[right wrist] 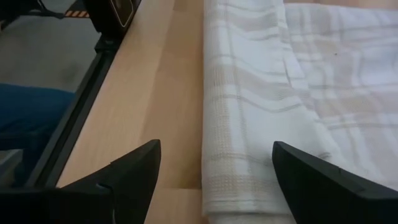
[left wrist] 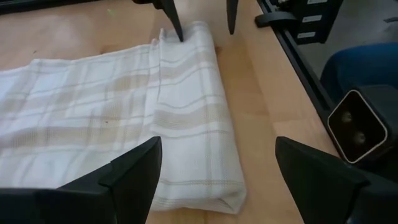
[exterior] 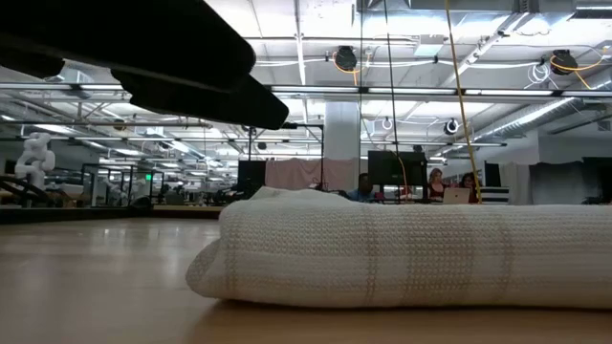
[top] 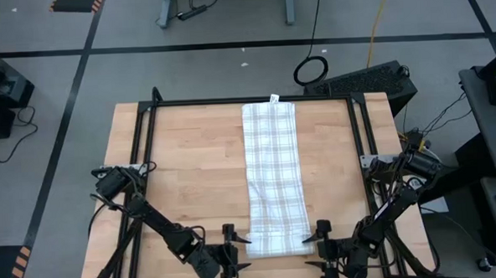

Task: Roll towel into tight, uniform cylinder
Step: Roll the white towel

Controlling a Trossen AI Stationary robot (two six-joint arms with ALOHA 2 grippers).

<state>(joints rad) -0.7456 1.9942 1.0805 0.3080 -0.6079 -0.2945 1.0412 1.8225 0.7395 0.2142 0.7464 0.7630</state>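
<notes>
The white checked towel (top: 273,167) lies in a long strip from the table's far edge toward the near edge, with a small tag (top: 274,98) at the far end. Its near end is rolled into a thick roll (exterior: 411,253) that rests on the wood across the strip. My left gripper (left wrist: 217,180) stands open at the roll's left end (left wrist: 205,186), one finger on either side of it. My right gripper (right wrist: 217,180) stands open the same way at the roll's right end (right wrist: 249,180). In the left wrist view the right gripper's fingertips (left wrist: 177,25) show at the roll's other end.
Black frame rails (top: 140,160) run along the table's sides, and one (left wrist: 298,56) runs close behind the roll at the near edge. Bare wood (top: 191,175) lies on both sides of the strip. Blue clothing (right wrist: 31,118) shows just off the near edge. People (exterior: 449,186) sit far behind.
</notes>
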